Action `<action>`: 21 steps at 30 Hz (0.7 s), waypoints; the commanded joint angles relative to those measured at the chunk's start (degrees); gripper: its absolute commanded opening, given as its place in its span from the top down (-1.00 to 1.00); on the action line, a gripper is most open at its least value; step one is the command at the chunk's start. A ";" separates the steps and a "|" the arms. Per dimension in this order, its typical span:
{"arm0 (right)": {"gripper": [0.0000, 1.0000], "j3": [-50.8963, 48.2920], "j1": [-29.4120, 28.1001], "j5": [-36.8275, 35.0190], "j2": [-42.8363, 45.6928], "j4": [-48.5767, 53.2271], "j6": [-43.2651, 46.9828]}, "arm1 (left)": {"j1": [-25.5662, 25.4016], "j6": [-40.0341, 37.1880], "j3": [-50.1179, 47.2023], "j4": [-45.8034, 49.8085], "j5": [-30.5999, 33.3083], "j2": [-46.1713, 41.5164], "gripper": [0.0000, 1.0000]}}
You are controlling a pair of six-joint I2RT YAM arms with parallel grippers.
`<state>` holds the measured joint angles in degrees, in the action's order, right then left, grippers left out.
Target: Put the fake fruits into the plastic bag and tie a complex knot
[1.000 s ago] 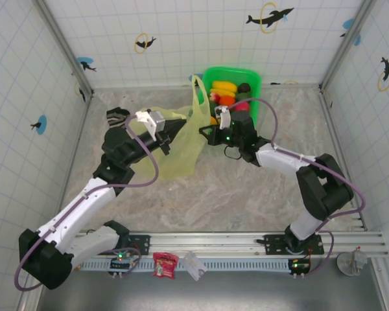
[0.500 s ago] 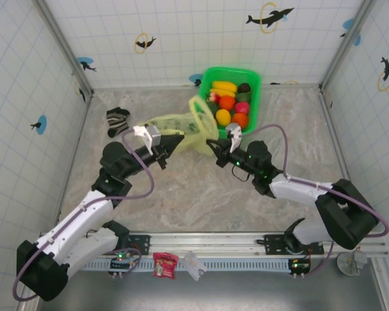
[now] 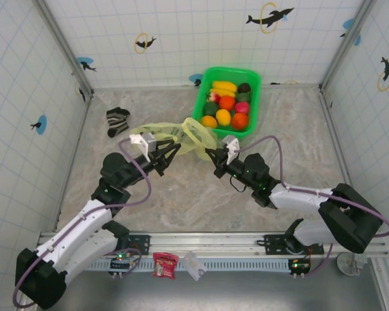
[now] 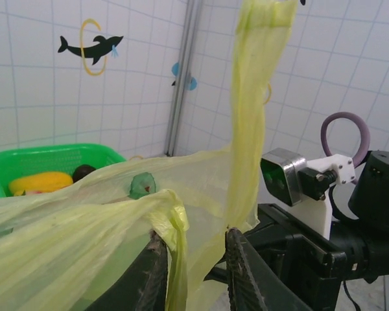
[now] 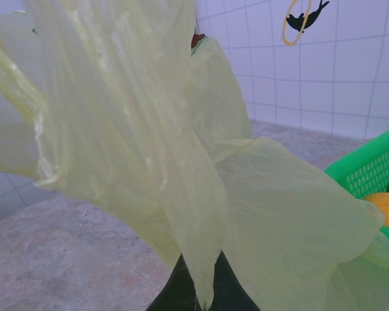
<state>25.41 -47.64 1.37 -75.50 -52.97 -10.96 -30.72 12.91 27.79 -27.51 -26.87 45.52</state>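
Observation:
The pale-yellow plastic bag (image 3: 193, 133) hangs crumpled and low between my two grippers, just in front of the green tub (image 3: 233, 70). The fake fruits (image 3: 225, 103), orange, yellow, red, green, pink and dark, lie in that tub. My left gripper (image 3: 173, 150) stands open, with a fold of the bag (image 4: 84, 233) draped over one finger (image 4: 157, 272) and a handle strip rising past the other. My right gripper (image 3: 211, 155) is shut on a strip of the bag (image 5: 181, 129) near its tip (image 5: 201, 291). The knot is out of view.
A black-and-white striped sock (image 3: 118, 120) lies at the back left of the stone-patterned table. Tiled walls close in the left, back and right sides. Small packets (image 3: 163, 264) sit on the front rail between the arm bases.
The left gripper came down and both moved toward the near edge, and the bag dropped from a raised sheet to a low bunch, uncovering the tub. The left fingers now stand apart.

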 commanded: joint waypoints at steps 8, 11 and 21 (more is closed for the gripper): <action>1.00 -0.98 -1.05 -1.27 1.83 -2.80 2.12 | -0.31 4.67 0.76 -2.47 7.83 1.21 0.09; 1.00 -1.23 -1.41 -1.74 2.41 -2.66 2.50 | -0.39 4.52 1.53 0.05 12.09 1.50 0.07; 1.00 -1.55 -1.59 -3.50 3.17 -2.05 3.18 | -0.59 4.25 3.00 2.05 12.86 0.68 0.62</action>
<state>24.77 -48.82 -0.47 -73.82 -52.95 -8.64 -30.87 16.97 28.56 -25.76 -13.87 46.89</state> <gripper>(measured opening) 0.054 0.215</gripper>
